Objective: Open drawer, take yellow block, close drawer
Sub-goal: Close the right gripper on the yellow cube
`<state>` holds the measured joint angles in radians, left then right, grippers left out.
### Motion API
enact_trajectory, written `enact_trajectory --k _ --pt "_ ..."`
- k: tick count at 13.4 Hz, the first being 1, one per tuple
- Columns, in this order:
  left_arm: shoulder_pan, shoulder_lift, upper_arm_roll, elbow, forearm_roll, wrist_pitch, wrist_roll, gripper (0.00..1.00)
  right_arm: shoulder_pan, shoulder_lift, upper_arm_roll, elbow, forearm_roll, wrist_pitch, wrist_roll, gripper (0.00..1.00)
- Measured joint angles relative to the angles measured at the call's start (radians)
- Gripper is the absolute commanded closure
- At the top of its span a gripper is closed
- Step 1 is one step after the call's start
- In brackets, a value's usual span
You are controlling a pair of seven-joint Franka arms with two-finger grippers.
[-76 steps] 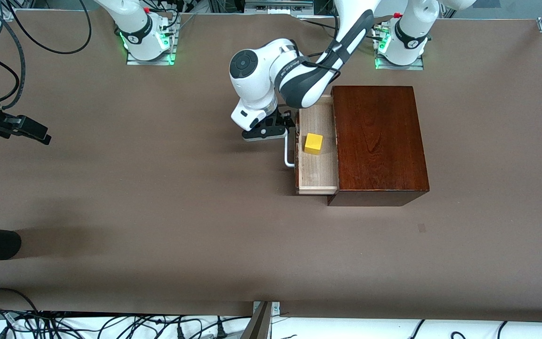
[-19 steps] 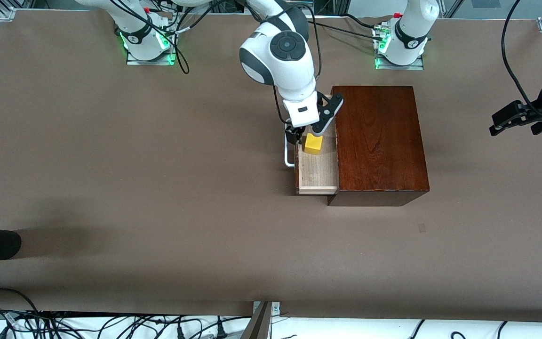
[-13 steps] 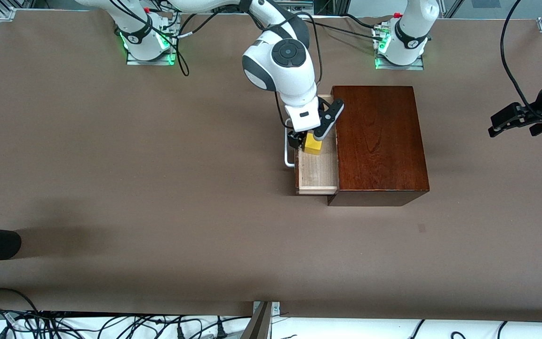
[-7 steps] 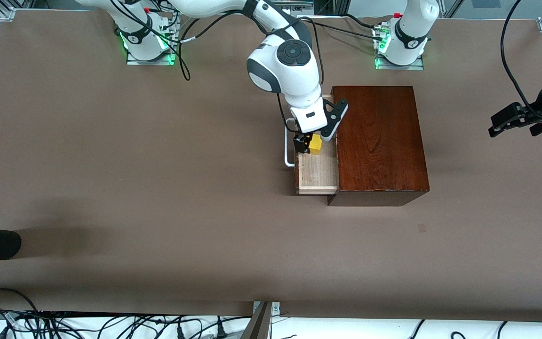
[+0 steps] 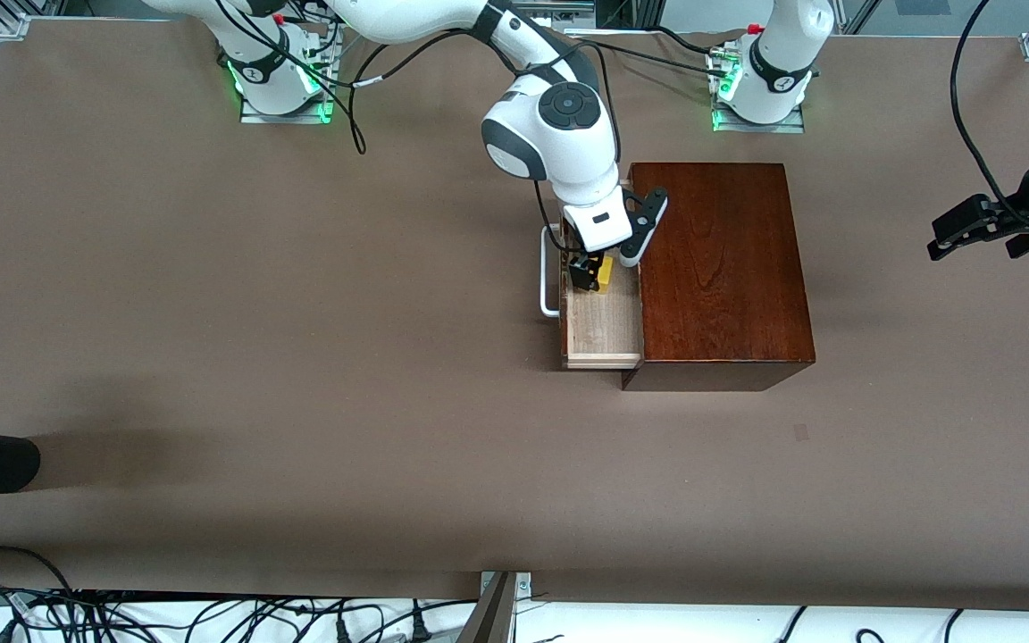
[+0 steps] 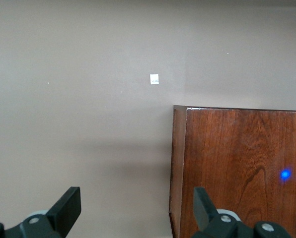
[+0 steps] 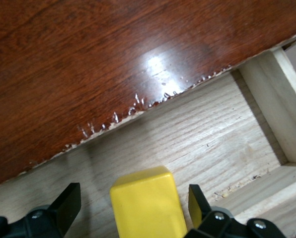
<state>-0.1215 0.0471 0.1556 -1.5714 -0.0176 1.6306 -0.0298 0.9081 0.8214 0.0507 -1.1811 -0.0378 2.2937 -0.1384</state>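
Yellow block (image 7: 147, 206) half hidden between right hand (image 5: 593, 271) wide fingers in drawer (image 5: 602, 326), left hand (image 5: 979, 229) wide, waiting.

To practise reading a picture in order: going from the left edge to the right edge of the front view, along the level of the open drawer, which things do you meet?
White handle → drawer with the right gripper around the yellow block → wooden box → left gripper, waiting over the table's end.
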Motion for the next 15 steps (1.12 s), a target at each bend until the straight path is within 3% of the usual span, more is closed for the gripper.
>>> enact_trajectory --k 5,7,8,11,12,15 --pt "0.001 0.000 0.000 0.000 0.000 0.000 0.000 0.00 0.000 0.013 -0.001 -0.002 -0.023 -0.001 0.000 0.04" --pt "0.001 0.000 0.000 0.000 0.000 0.000 0.000 0.00 0.000 0.019 -0.001 -0.002 -0.035 -0.001 0.000 0.11" --pt "0.001 0.001 0.000 0.000 0.000 0.000 0.000 0.00 0.000 0.021 -0.001 -0.002 -0.038 -0.001 0.000 0.21" --pt "0.001 0.005 0.000 0.000 0.000 0.000 0.000 0.00 0.003 0.021 -0.001 -0.002 -0.056 -0.001 0.000 0.74" --pt "0.001 0.005 0.000 0.000 0.000 0.000 0.000 0.00 0.006 0.021 -0.001 -0.002 -0.063 -0.001 0.000 0.85" --pt "0.001 0.005 0.000 0.000 0.000 0.000 0.000 0.00 0.014 0.021 -0.001 -0.002 -0.069 -0.003 0.000 0.90"
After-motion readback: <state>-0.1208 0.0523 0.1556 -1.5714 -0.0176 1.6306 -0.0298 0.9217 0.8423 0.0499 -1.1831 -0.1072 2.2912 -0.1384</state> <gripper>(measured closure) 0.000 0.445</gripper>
